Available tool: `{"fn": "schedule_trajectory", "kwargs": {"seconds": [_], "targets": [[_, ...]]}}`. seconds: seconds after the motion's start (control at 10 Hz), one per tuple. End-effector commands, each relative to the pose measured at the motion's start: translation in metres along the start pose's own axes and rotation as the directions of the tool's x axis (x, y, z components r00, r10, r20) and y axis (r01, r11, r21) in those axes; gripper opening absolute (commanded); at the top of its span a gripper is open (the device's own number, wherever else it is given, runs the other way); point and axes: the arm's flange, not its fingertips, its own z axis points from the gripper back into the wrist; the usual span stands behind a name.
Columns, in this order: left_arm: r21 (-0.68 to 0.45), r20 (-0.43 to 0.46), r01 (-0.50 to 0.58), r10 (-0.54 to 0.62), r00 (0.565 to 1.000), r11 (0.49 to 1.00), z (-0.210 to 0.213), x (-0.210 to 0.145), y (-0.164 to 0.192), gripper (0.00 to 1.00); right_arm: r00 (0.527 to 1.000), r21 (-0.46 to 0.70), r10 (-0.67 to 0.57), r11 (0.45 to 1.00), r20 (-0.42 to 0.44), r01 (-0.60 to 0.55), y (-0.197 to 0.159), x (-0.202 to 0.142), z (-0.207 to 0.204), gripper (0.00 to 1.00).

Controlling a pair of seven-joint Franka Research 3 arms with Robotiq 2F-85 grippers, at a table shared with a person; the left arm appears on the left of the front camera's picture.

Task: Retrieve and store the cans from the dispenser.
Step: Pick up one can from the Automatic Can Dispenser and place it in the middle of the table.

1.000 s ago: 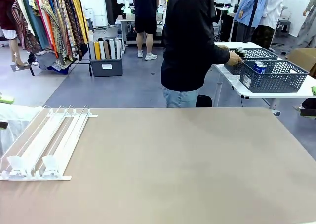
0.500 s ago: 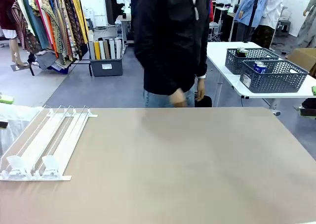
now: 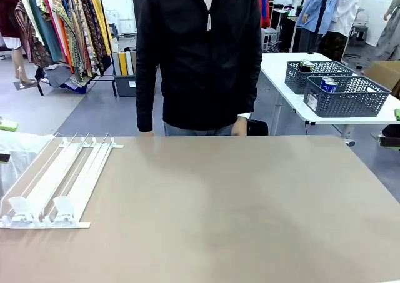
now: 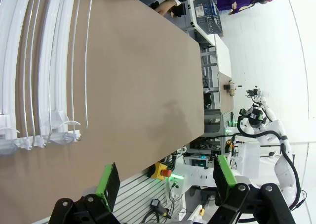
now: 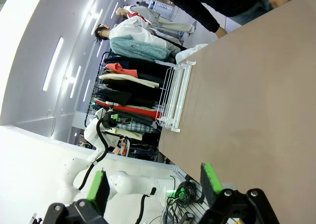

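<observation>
The white dispenser (image 3: 59, 182) lies slanted at the left of the brown table, its lanes bare. The left wrist view has the dispenser (image 4: 34, 61) at its left, and the right wrist view has the dispenser (image 5: 176, 96) at the table's far edge. A blue can (image 3: 328, 84) and a dark can (image 3: 305, 65) sit in baskets on a white side table at the back right. My left gripper (image 4: 166, 178) hangs open off the table's near edge, nothing between its fingers. My right gripper (image 5: 154, 185) is open too, off the table's side.
A person in a black jacket (image 3: 200, 52) stands at the far edge of the table, hands hanging by the edge. Two grey-blue perforated baskets (image 3: 350, 99) stand on the white side table. Clothes racks (image 3: 62, 27) fill the back left.
The person has left the side table at the right, turned and stepped to the far edge of my table, facing it. The cans stay in the baskets.
</observation>
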Motion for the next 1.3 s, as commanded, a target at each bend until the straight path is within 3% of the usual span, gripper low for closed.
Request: {"fn": "schedule_trajectory", "kwargs": {"seconds": [0.0,1.2], "targets": [[-0.023,0.010,0.006,-0.006,1.000,1.000,-0.0003,0.0008,-0.0024,1.00,1.000,0.018,0.008,1.000,0.013,-0.008,0.0036,0.0023,-0.0014,1.00],[-0.023,0.010,0.006,-0.006,1.000,1.000,-0.0003,0.0008,-0.0024,1.00,1.000,0.018,0.008,1.000,0.013,-0.008,0.0036,0.0023,-0.0014,1.00]]}}
